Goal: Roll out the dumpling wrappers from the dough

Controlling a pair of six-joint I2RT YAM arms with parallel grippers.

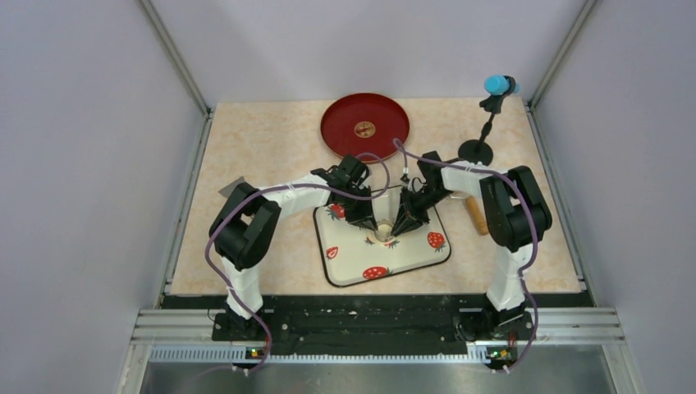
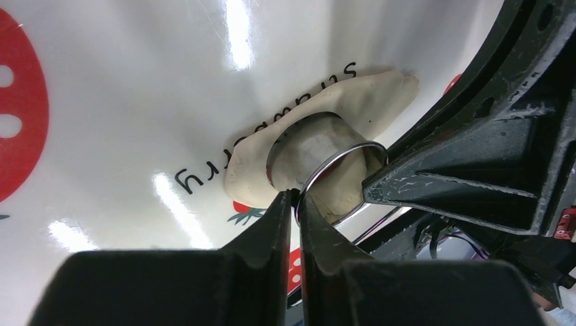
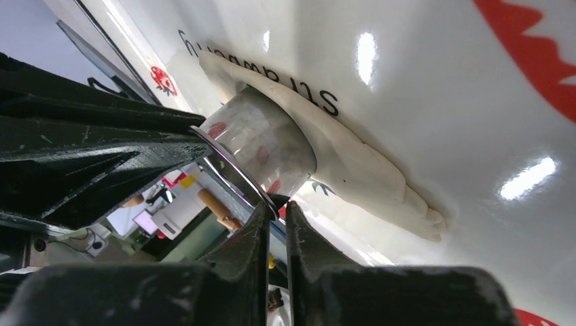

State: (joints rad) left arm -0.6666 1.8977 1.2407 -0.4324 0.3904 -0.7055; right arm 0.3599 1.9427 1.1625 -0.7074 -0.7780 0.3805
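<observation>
Dough (image 2: 380, 102) lies flat on strawberry tray (image 2: 136, 81), directly beyond left tool (image 2: 296, 204) tips, metal ring (image 2: 312, 146) pressed into it. Left tool clenched on ring rim; right tool (image 3: 276, 207) pinching opposite rim. Risk: uneven pull tilts ring, tears sheet, or dough sticks inside and lifts. Surface (image 1: 271, 139): beige, marbled; red plate (image 1: 345, 135) beyond both tools; pale walls around.

White-and-black jointed arms (image 1: 287, 197), looping purple cables (image 1: 208, 250), scuffed black claws (image 2: 296, 198).
</observation>
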